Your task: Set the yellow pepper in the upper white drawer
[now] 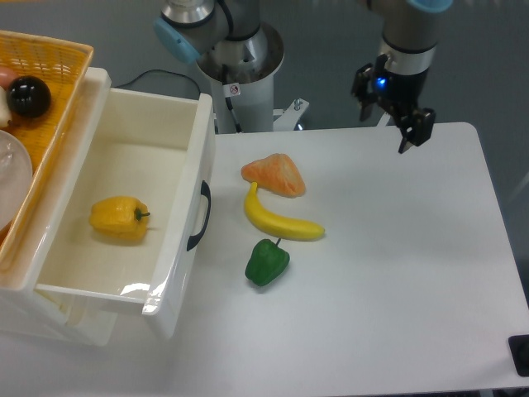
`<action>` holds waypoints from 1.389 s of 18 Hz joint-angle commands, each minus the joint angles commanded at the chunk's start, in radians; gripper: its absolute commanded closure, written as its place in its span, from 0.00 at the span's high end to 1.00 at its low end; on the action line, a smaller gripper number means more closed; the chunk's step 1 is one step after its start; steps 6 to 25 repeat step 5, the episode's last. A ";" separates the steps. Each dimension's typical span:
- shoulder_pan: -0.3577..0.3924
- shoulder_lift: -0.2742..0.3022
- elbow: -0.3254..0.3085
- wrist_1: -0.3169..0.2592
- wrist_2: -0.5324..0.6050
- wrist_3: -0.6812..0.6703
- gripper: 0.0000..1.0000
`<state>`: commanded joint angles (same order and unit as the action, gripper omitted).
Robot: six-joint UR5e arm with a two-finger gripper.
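The yellow pepper (119,217) lies on its side on the floor of the upper white drawer (183,273), which is pulled open at the left, its dark curved handle facing the table. My gripper (387,120) hangs over the table's far right part, well away from the drawer. Its fingers are spread and nothing is between them.
On the table beside the drawer front lie an orange-pink wedge-shaped piece (275,174), a banana (279,218) and a green pepper (266,261). An orange woven basket (51,99) with a black ball (29,96) sits over the drawer's left side. The arm's base (241,70) stands behind.
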<state>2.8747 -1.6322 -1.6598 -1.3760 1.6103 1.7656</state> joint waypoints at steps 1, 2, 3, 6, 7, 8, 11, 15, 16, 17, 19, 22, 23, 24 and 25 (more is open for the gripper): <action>-0.003 0.000 0.000 0.002 0.019 0.000 1.00; 0.001 -0.002 0.002 0.000 0.014 0.000 1.00; -0.006 -0.002 0.003 -0.002 0.013 -0.002 1.00; -0.023 -0.011 -0.006 -0.003 0.014 -0.005 1.00; -0.023 -0.011 -0.006 -0.003 0.014 -0.005 1.00; -0.023 -0.011 -0.006 -0.003 0.014 -0.005 1.00; -0.023 -0.011 -0.006 -0.003 0.014 -0.005 1.00; -0.023 -0.011 -0.006 -0.003 0.014 -0.005 1.00; -0.023 -0.011 -0.006 -0.003 0.014 -0.005 1.00; -0.023 -0.011 -0.006 -0.003 0.014 -0.005 1.00; -0.023 -0.011 -0.006 -0.003 0.014 -0.005 1.00; -0.023 -0.011 -0.006 -0.003 0.014 -0.005 1.00; -0.023 -0.011 -0.006 -0.003 0.014 -0.005 1.00; -0.023 -0.011 -0.006 -0.003 0.014 -0.005 1.00; -0.023 -0.011 -0.006 -0.003 0.014 -0.005 1.00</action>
